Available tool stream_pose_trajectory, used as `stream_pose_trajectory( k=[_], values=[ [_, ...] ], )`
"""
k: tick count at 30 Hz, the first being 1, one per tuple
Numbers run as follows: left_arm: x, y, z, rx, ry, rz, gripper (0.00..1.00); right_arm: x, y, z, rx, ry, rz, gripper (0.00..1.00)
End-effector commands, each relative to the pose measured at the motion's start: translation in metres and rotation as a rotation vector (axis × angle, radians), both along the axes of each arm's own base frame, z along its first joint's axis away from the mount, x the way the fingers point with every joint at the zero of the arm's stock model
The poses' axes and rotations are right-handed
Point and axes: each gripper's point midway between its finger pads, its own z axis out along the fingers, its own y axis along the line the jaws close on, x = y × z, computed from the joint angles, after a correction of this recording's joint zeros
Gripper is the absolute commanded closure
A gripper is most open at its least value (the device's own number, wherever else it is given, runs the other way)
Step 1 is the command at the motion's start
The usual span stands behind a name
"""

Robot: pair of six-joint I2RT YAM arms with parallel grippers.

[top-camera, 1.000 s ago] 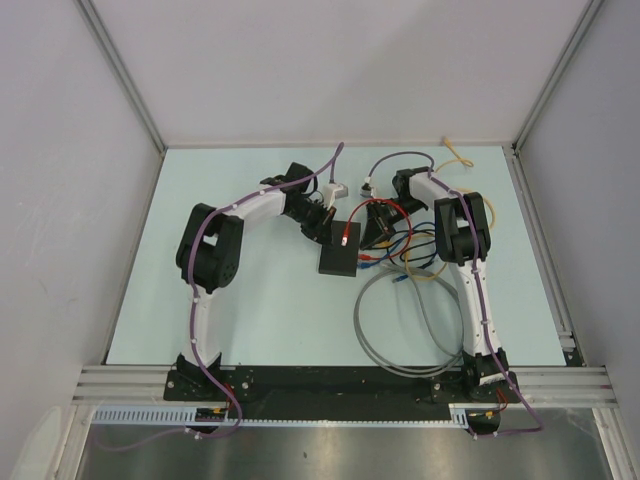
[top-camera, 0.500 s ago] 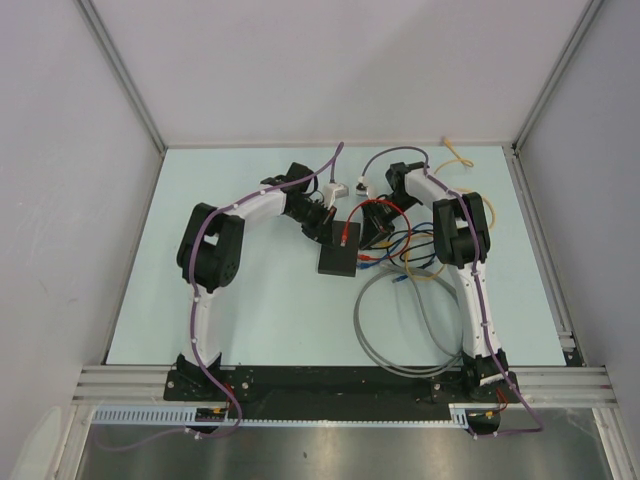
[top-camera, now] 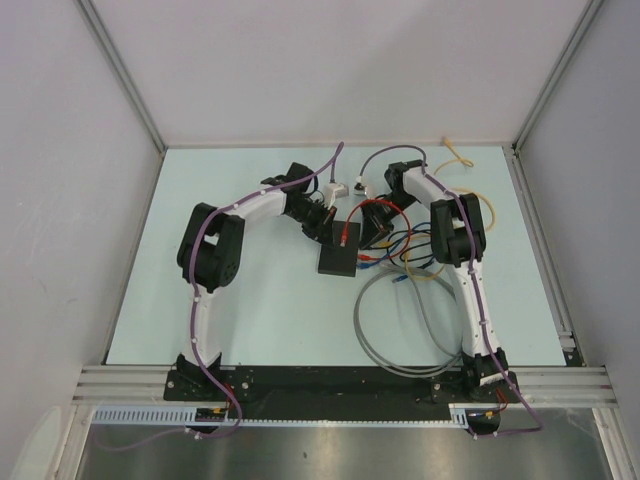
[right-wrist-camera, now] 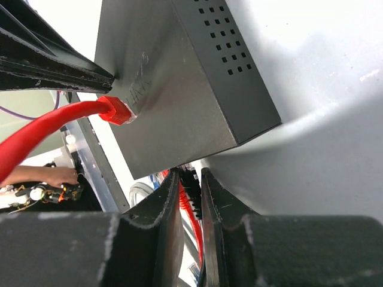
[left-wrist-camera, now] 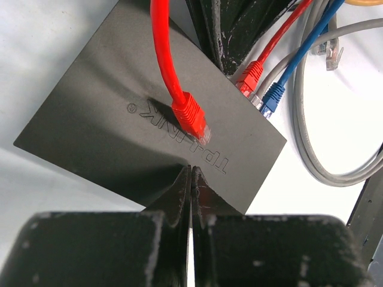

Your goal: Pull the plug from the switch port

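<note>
Flat black rectangular switch box (left-wrist-camera: pixel 108 119): matt, fine-grained casing, embossed lettering, faint sheen. Red network cable (left-wrist-camera: pixel 160 54): smooth glossy plastic jacket, ribbed boot. Left pincer (left-wrist-camera: pixel 191 179): black, scuffed, rough-edged. Pale counter (left-wrist-camera: pixel 36 36): smooth, slightly glossy.

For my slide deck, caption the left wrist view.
Shut left gripper at the TP-Link switch, a loose red plug lying atop it.

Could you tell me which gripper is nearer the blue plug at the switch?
Right. The right gripper sits beside the blue plug at the port edge of the switch; the left gripper is at the opposite edge.
</note>
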Motion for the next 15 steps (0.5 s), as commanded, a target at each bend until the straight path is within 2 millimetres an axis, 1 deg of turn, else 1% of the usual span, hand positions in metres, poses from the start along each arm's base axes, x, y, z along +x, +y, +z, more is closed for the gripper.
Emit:
stream_pose_trajectory(
  k=[1, 3, 4, 5, 7, 8, 9, 12, 15],
  values=[
    [0.001, 0.004, -0.023, 0.067, -0.006, -0.005, 1.00, 0.026, -0.020, -0.048, -0.125, -0.163, 0.061, 1.00],
    [0.002, 0.004, -0.023, 0.067, -0.007, -0.002, 1.00, 0.021, -0.020, -0.042, -0.111, -0.149, 0.061, 1.00],
    [0.002, 0.004, -0.023, 0.065, -0.008, -0.002, 1.00, 0.010, -0.021, -0.039, -0.103, -0.123, 0.071, 1.00],
    [0.001, 0.004, -0.024, 0.067, -0.007, -0.003, 1.00, 0.005, -0.019, -0.035, -0.090, -0.113, 0.073, 1.00],
    [0.002, 0.004, -0.025, 0.069, -0.008, -0.003, 1.00, -0.012, -0.022, -0.035, -0.092, -0.070, 0.089, 1.00],
    [0.001, 0.004, -0.025, 0.068, -0.006, -0.003, 1.00, -0.014, -0.022, -0.035, -0.098, -0.051, 0.090, 1.00],
    [0.002, 0.004, -0.025, 0.069, -0.008, -0.003, 1.00, -0.015, -0.024, -0.035, -0.098, -0.037, 0.085, 1.00],
    [0.002, 0.004, -0.025, 0.071, -0.009, -0.003, 1.00, -0.007, -0.027, -0.036, -0.108, -0.073, 0.094, 1.00],
    [0.001, 0.004, -0.025, 0.071, -0.010, -0.004, 1.00, 0.006, -0.026, -0.034, -0.105, -0.121, 0.107, 1.00]
  ],
)
